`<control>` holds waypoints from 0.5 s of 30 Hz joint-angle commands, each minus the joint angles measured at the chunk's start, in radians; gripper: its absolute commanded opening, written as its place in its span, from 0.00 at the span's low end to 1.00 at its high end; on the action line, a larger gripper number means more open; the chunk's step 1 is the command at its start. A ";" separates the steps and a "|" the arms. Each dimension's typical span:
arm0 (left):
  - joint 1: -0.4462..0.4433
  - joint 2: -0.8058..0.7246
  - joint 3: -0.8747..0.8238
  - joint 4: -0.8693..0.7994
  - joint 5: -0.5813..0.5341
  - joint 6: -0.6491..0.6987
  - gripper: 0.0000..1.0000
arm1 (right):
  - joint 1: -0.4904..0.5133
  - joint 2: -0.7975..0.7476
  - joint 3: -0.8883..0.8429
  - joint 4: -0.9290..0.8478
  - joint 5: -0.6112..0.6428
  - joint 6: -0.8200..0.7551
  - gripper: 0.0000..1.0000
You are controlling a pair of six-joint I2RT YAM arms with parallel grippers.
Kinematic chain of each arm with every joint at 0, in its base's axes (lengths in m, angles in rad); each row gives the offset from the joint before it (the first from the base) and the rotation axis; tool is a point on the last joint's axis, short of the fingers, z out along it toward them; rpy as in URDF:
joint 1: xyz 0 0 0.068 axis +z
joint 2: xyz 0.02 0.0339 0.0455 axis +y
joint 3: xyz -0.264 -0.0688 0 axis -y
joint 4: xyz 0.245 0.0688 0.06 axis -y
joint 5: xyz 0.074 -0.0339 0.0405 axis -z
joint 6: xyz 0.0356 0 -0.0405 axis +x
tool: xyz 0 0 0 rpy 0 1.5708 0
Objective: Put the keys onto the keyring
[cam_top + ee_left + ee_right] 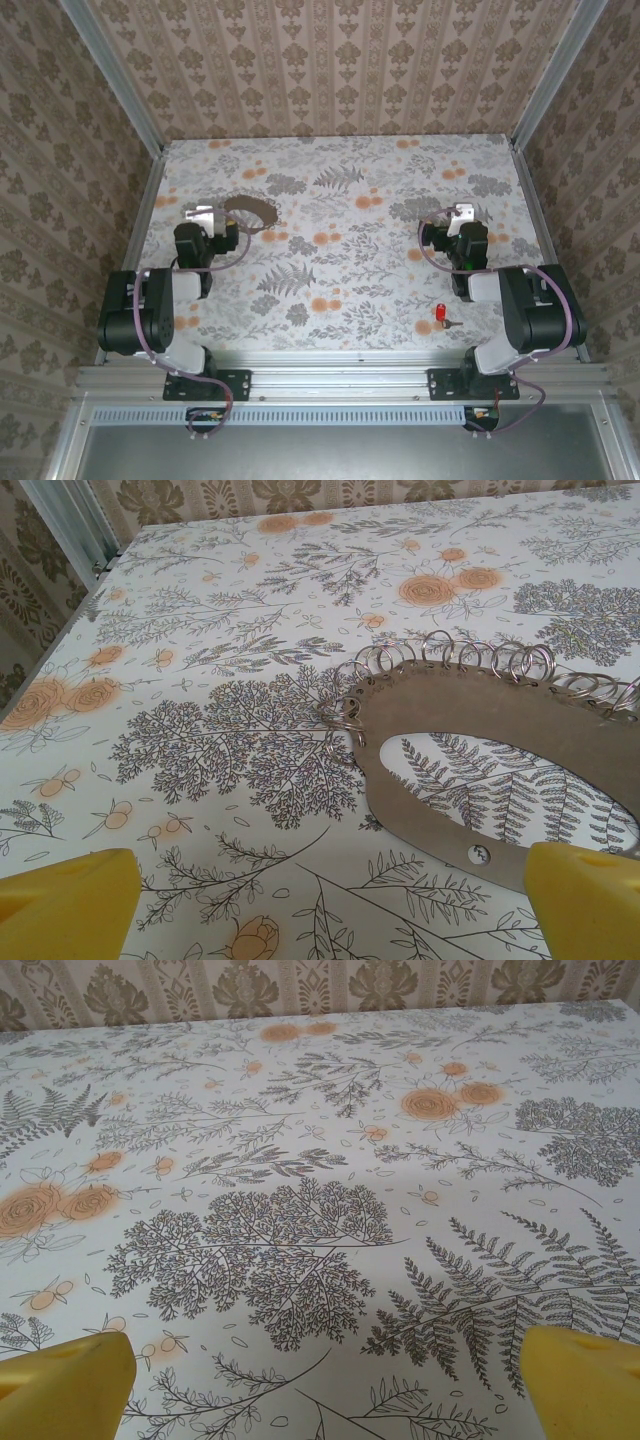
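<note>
The keyring (270, 212), a dark brown oval band, lies flat at the table's back left, just right of my left gripper (204, 216). In the left wrist view the keyring (480, 695) has a chain of small silvery rings (450, 656) along its far edge. It reaches the right yellow finger (585, 900) of the open left gripper (325, 910), which holds nothing. The key (441, 315), with a red head and a short dark blade, lies near the front edge beside the right arm's base. My right gripper (458, 214) (322, 1385) hovers open over bare tablecloth.
The table (340, 200) carries a floral cloth and is boxed in by patterned walls on three sides, with metal rails (140, 200) along the left and right edges. Both arms are reaching forward over the table.
</note>
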 commanded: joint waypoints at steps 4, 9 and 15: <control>0.006 0.004 -0.002 0.012 0.016 0.004 1.00 | -0.004 0.003 0.023 -0.022 -0.019 -0.007 1.00; 0.015 -0.010 -0.031 0.058 0.045 0.002 1.00 | -0.004 -0.119 0.017 -0.111 0.036 0.011 1.00; 0.001 -0.108 0.006 -0.087 -0.029 -0.005 1.00 | -0.011 -0.302 0.093 -0.368 0.103 0.126 1.00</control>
